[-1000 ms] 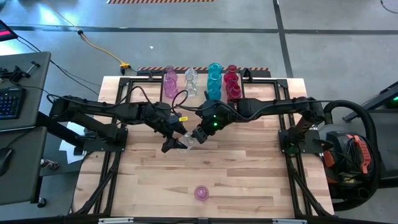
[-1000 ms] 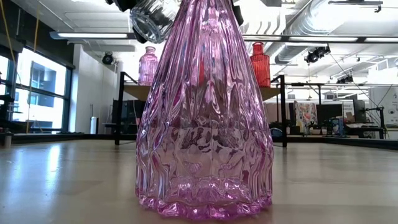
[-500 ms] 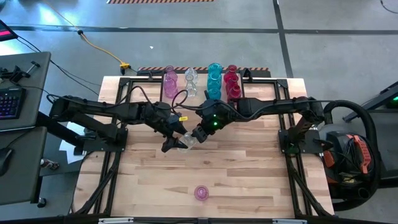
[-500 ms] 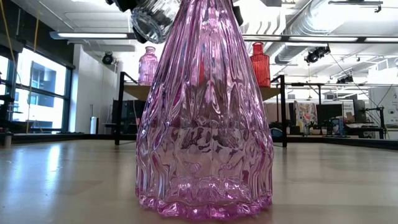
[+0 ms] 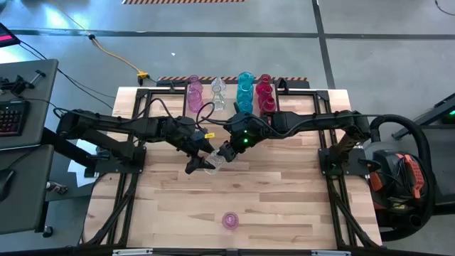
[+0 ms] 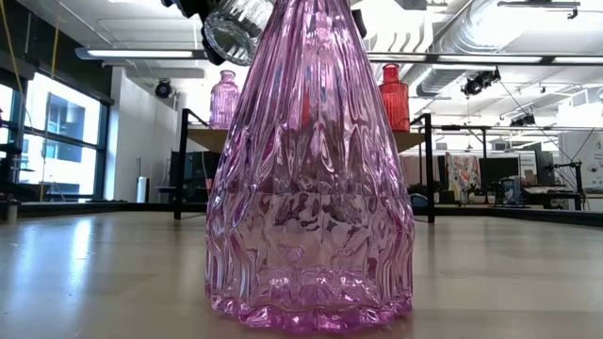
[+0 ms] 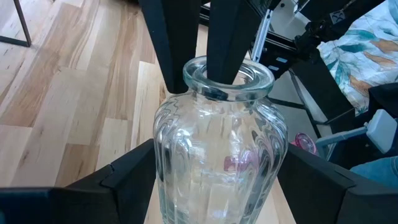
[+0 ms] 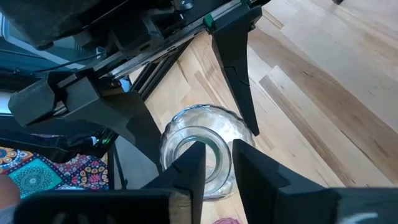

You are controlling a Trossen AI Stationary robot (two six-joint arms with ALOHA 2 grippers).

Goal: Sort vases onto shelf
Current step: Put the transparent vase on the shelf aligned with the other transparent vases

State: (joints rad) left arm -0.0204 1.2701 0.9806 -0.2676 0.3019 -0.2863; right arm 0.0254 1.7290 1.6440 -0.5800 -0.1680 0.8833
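Handover of a clear vase point(image 7: 219, 152) is in hand, above mid-table: the left pincer point(image 5: 198, 164) clamps its body, while the right pincer point(image 8: 214, 163) has just opened off its rim; next, I judge, the right must draw away so the left carries it to the shelf point(image 5: 284, 85)

No text, label, brand, number or sign can be read in any of the views. The vases, the shelf and the tabletop carry no writing that shows, and the small yellow label on the left arm is too blurred to read. In the low view some posters or papers hang in the room far behind, but they are too small to read.
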